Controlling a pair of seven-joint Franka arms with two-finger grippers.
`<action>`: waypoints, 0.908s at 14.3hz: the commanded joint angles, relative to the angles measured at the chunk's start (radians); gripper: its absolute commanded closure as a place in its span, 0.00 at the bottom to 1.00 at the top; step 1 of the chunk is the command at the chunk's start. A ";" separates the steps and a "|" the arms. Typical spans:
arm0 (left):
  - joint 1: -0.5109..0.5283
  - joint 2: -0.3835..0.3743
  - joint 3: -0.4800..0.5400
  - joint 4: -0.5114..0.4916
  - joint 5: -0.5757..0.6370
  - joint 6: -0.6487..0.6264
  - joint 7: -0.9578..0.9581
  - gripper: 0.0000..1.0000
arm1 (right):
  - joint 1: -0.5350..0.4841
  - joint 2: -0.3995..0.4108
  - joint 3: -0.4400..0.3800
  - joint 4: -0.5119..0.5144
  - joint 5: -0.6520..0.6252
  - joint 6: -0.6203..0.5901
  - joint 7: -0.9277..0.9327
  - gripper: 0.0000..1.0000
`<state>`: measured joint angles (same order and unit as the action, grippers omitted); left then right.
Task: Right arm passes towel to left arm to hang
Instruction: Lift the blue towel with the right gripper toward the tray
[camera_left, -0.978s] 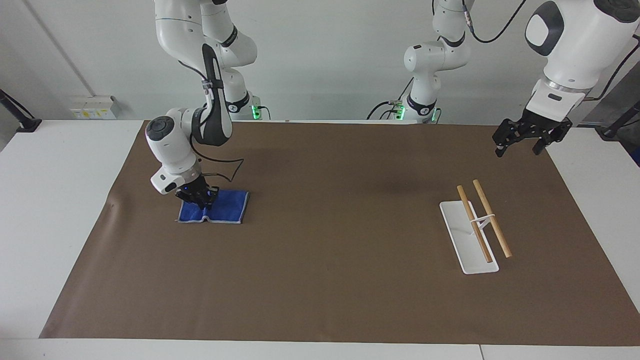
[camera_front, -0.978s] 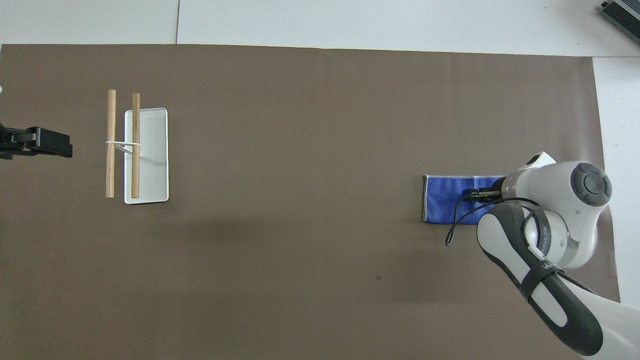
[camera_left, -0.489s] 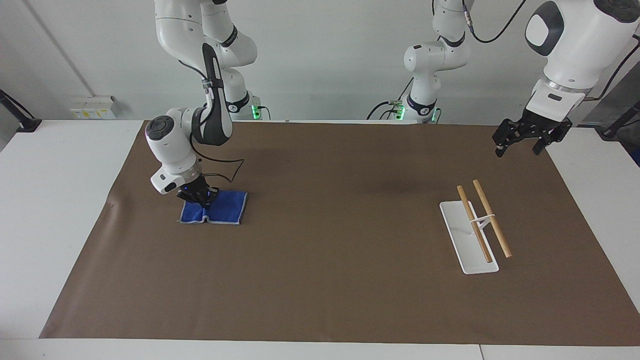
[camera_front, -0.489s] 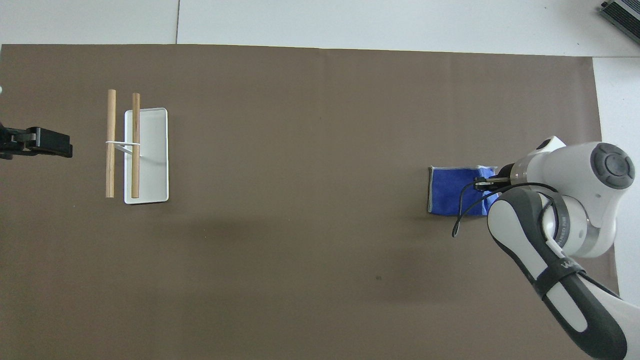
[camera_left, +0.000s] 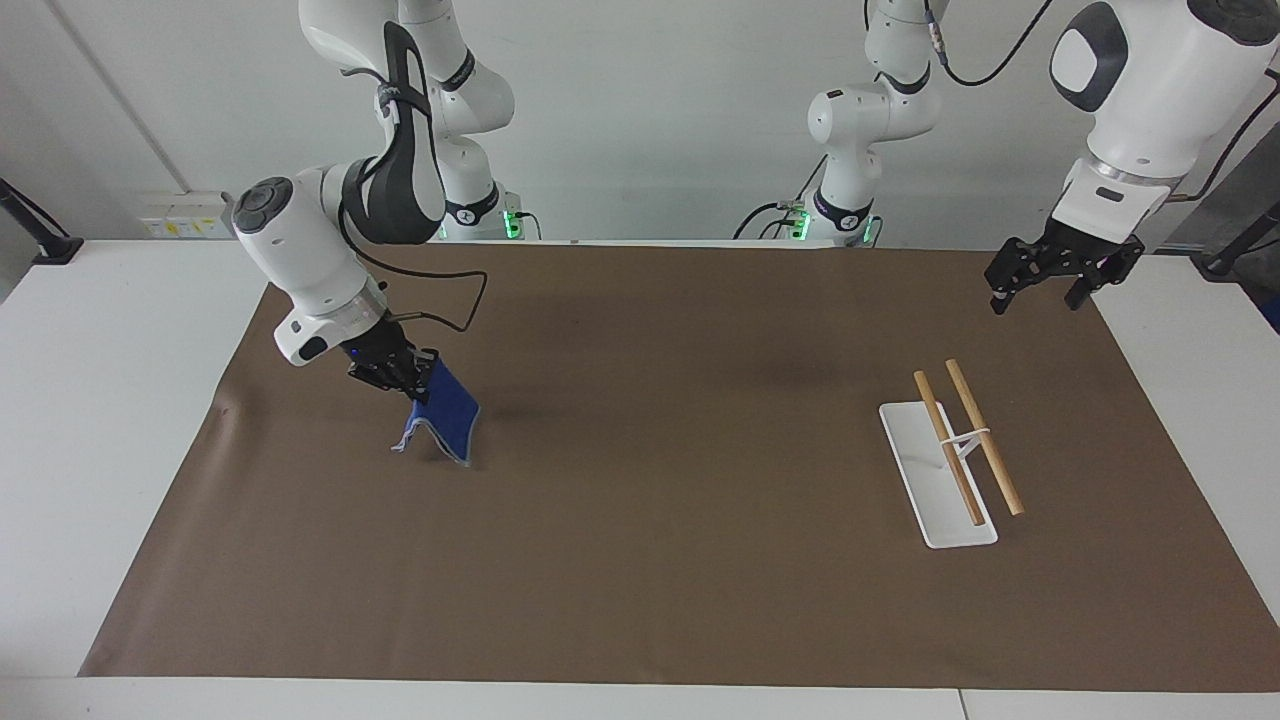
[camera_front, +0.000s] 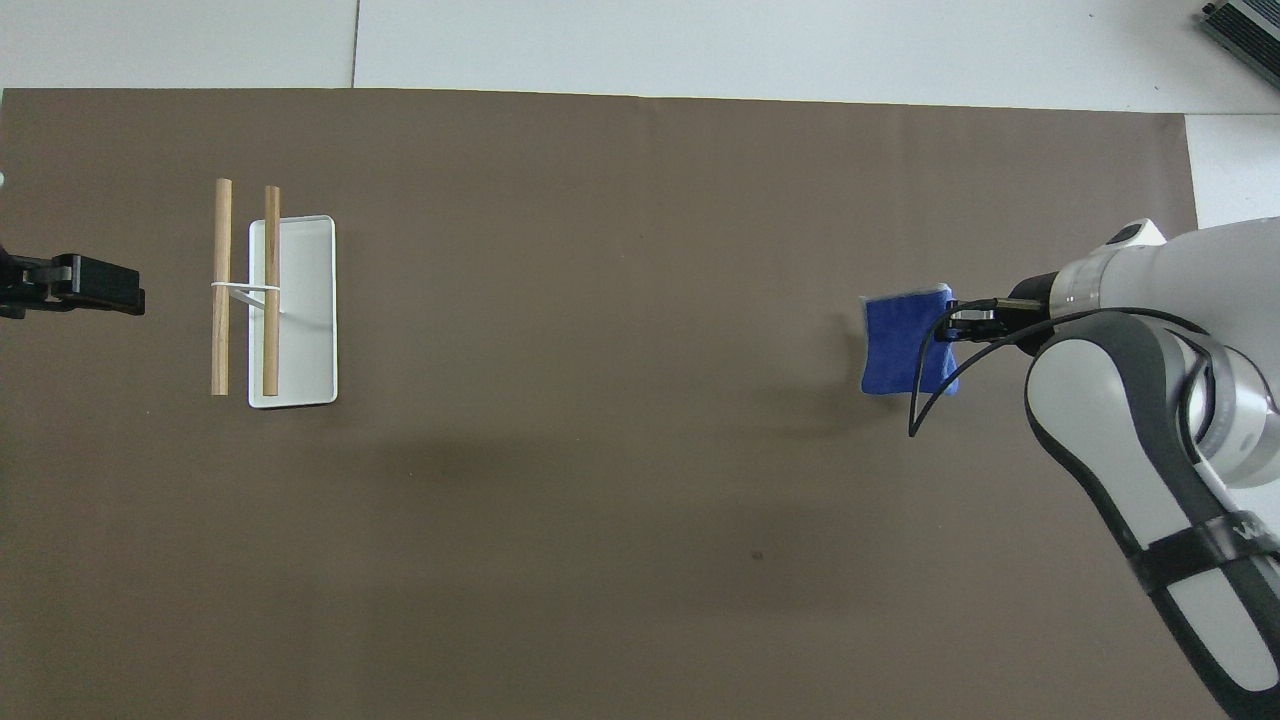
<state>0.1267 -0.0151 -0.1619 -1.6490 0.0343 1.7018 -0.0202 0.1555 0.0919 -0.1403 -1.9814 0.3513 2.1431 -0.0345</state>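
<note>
- Where the facing view shows the right arm's end of the table, the right gripper (camera_left: 407, 380) is clamped on one edge of the towel (camera_left: 447, 418), its fingertips pinched together on the cloth.
- Blue and folded, the towel hangs down from that grip over the brown mat (camera_left: 640, 560); its lower edge seems just to touch the mat, though I cannot tell for certain.
- At the left arm's end, the left gripper (camera_left: 1040, 290) hangs in the air over the edge of the mat, its fingers spread apart and holding nothing; this arm waits.
- A hanging rack (camera_left: 950, 460) stands on the mat near that gripper: a white base plate with two wooden rods carried side by side on a thin white stand.
- From the overhead view, the right gripper (camera_front: 965, 322) reaches in from the right arm's end, with a thin black cable (camera_front: 925, 385) looping down past the cloth.
- Seen from above, the towel (camera_front: 900, 345) shows as a small blue patch over the mat (camera_front: 640, 550), with a soft shadow beside it.
- Only the black tip of the left gripper (camera_front: 115, 287) shows at the frame's edge, level with the rack (camera_front: 300, 320) and apart from it.
- Rack and towel lie well apart, toward opposite ends of the table.
</note>
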 joint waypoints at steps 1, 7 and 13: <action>0.010 -0.016 -0.001 -0.014 -0.013 -0.002 0.009 0.00 | 0.021 0.020 0.025 0.074 0.102 -0.032 0.108 1.00; 0.010 -0.016 -0.001 -0.014 -0.013 -0.002 0.009 0.00 | 0.114 0.038 0.036 0.119 0.492 0.047 0.355 1.00; 0.002 -0.019 -0.002 -0.025 -0.013 -0.005 0.011 0.00 | 0.278 0.075 0.036 0.119 0.834 0.268 0.565 1.00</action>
<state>0.1267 -0.0150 -0.1624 -1.6516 0.0343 1.6986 -0.0202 0.4075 0.1417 -0.1055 -1.8817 1.0859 2.3592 0.4786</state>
